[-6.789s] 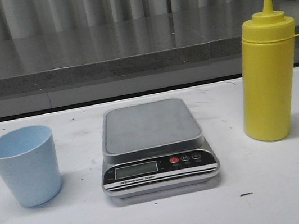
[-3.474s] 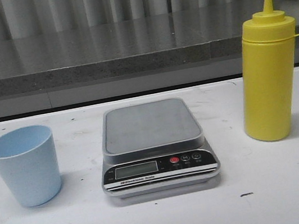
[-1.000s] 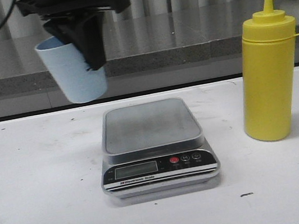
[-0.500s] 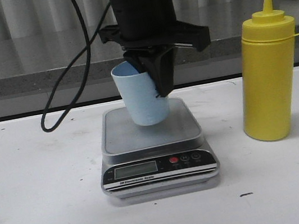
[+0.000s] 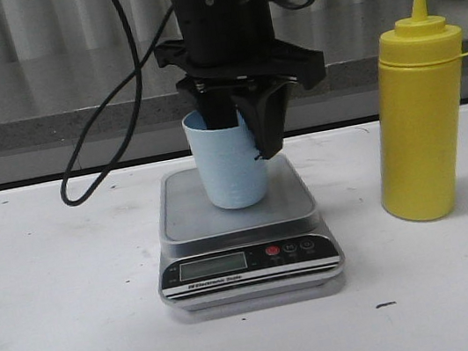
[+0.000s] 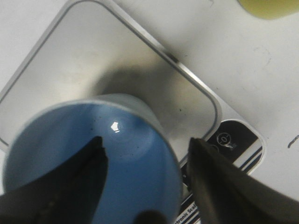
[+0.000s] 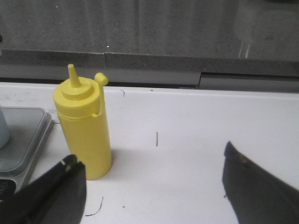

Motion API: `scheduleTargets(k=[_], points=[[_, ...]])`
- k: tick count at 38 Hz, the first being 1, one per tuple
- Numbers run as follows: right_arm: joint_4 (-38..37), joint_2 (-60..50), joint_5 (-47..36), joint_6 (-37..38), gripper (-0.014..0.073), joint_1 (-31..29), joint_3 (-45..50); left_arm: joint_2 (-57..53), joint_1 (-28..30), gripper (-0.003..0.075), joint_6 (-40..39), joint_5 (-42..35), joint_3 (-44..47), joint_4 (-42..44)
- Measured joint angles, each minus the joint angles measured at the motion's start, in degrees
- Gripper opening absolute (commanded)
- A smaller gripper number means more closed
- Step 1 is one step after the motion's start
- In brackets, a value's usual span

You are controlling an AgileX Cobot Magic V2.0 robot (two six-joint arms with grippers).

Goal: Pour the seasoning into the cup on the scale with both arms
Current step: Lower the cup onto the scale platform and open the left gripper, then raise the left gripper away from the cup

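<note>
Front view: my left gripper (image 5: 247, 142) is letting go of the cup (image 5: 232, 171) rim, one finger inside, one outside. Cup sits at mid-platform of the scale (image 5: 242, 227), base looks down on the steel, can't confirm full contact. Scale is mid-worktop, toward the back edge. Seasoning bottle (image 5: 420, 110) stands upright nr the right edge, well apart from the scale. Right arm not in this view.

Left wrist: looking down into the cup (image 6: 93, 158), empty inside. Fingers (image 6: 70, 186) straddle the wall. Scale's black panel and buttons show beside the cup.

Right wrist: right gripper (image 7: 154, 196) is spread wide, holding nothing, bottle (image 7: 84, 135) ahead of it, not touching. Scale corner and a sliver of cup at the frame edge.

Handling, my guess: cup is light, thin plastic, tips easily, so let go gently. Bottle is soft-walled squeeze plastic, prob heavier if full; grab mid-body, below the cap shoulder, firm but not crushing or it squirts early. Smooth sides could slip when tilted.
</note>
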Motion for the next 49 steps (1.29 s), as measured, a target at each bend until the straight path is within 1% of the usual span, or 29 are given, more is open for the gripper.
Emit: scheduleTargets(k=[3,4,5,8,11,19,26,31,33,40,44,49], points=[[0.00,0.00,0.00,0.00,0.0612,0.00,0.00,-0.37,0.00,0.0491,-0.12,0.08,0.00,0.13],[0.00,0.00,0.00,0.00,0.0563,0.00,0.00,-0.69,0.00,0.0490,-0.22,0.08,0.00,0.00],[0.00,0.00,0.00,0.00,0.0563,0.00,0.00,-1.02,0.00,0.0487,-0.35,0.08,0.00,-0.20],[0.00,0.00,0.00,0.00,0.0563,0.00,0.00,-3.02,0.00,0.0456,-0.57,0.08,0.00,-0.90],[0.00,0.00,0.00,0.00,0.0563,0.00,0.00,-5.57,0.00,0.0398,-0.57,0.23,0.00,-1.28],[0.00,0.00,0.10,0.00,0.0563,0.00,0.00,-13.48,0.34,0.0193,-0.61,0.37,2.50,-1.50],[0.00,0.00,0.13,0.00,0.0563,0.00,0.00,-21.04,3.46,-0.0017,-0.61,0.51,10.12,-1.50],[0.00,0.00,0.13,0.00,0.0563,0.00,0.00,-27.04,6.55,-0.0020,-0.71,0.36,18.82,-1.40],[0.00,0.00,0.13,0.00,0.0563,0.00,0.00,-29.62,7.71,-0.0020,-1.03,-0.92,22.34,-1.30],[0.00,0.00,0.23,0.00,0.0563,0.00,0.00,-42.53,13.50,-0.0020,-2.53,-10.76,36.76,-1.30],[0.00,0.00,0.23,0.00,0.0563,0.00,0.00,-51.60,18.61,-0.0020,-3.43,-17.11,46.00,-1.30],[0.00,0.00,0.23,0.00,0.0563,0.00,0.00,-61.91,25.34,-0.0020,-3.70,-22.74,55.77,-1.06]])
